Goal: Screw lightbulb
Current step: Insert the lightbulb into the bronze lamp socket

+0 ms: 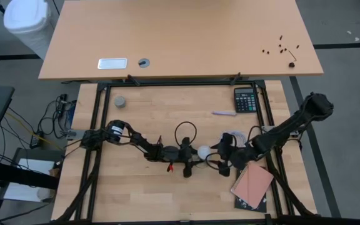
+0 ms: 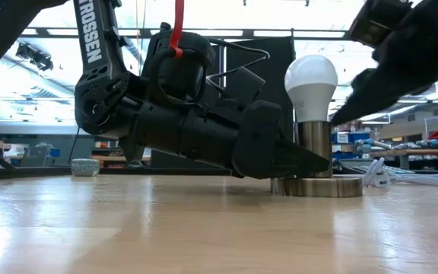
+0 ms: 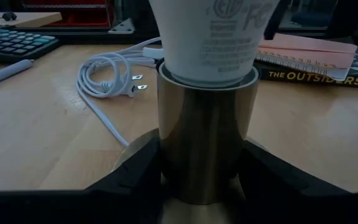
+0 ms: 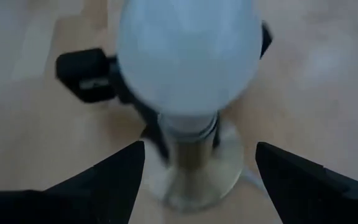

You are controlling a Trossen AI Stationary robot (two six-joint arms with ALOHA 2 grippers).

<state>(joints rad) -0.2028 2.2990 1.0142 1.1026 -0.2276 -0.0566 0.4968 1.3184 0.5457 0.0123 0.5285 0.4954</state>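
The white lightbulb (image 2: 310, 82) stands upright with its screw end down in a brass socket column (image 2: 315, 146), which rises from a round disc base (image 2: 318, 186) on the table. It also shows in the high view (image 1: 203, 151). My left gripper (image 1: 189, 155) lies low at the column and is shut on it. My right gripper (image 4: 199, 146) is open, its two fingers standing wide on either side of the bulb and apart from it. In the low view it hovers at the upper right (image 2: 379, 80). My left gripper pinches the brass socket column low down (image 3: 207, 155), just above the disc base, between its two fingers (image 3: 135, 171). The fingers come level from the table's left side, one on each side of the column. The lamp stands upright with its disc on the table.
The lamp's white cord (image 3: 104, 74) lies coiled behind it. A calculator (image 1: 245, 99) and a pen (image 1: 224, 113) lie at the far right. A pink notebook on a book (image 1: 253, 182) lies near the right front. A small grey cap (image 1: 120, 101) sits at the far left.
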